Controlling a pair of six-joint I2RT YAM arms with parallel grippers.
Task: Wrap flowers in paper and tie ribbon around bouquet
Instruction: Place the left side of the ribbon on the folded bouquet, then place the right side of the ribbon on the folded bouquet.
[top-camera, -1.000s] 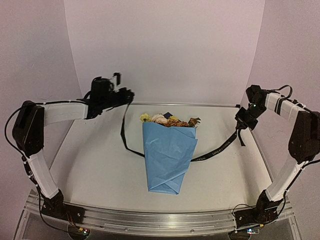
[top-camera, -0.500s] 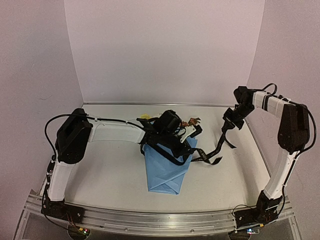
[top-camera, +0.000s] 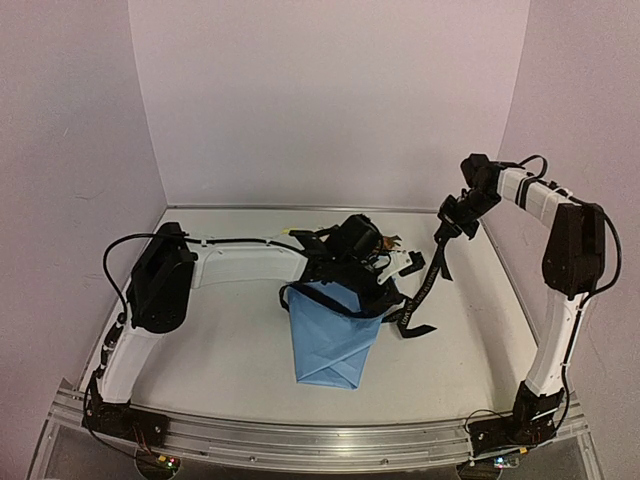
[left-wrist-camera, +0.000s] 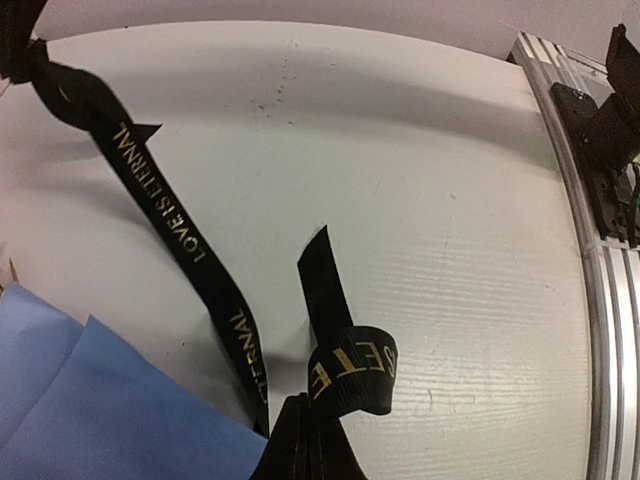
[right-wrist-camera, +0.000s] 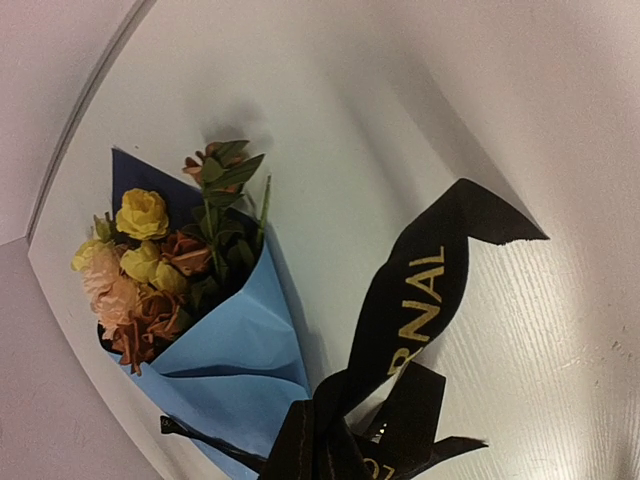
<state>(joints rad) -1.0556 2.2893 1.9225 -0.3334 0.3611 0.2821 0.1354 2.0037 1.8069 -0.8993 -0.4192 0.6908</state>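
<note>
**Left tool (top-camera: 400, 268) and right tool (top-camera: 445, 228) both clamped on flat black ribbon (left-wrist-camera: 170, 190)**

The left tool is extended over the open end of the light blue paper cone (top-camera: 335, 335). Its fingers are closed on the gold-lettered ribbon, and a short curled loop and a cut end are seen rising from the pinch in its wrist view. The right tool is held off the white table (top-camera: 220, 330), behind and to the right of the left tool. It is closed on a bunched fold of the same ribbon, and a free tail hangs below it. Between the two tools the ribbon sags to the table. Below the left arm a band of it is laid across the cone's upper part. The cone lies flat under the left tool, with its point toward the arm bases. Small artificial flowers (right-wrist-camera: 140, 215), yellow, pale pink and orange-brown, are seen sticking out of its open end.
</note>
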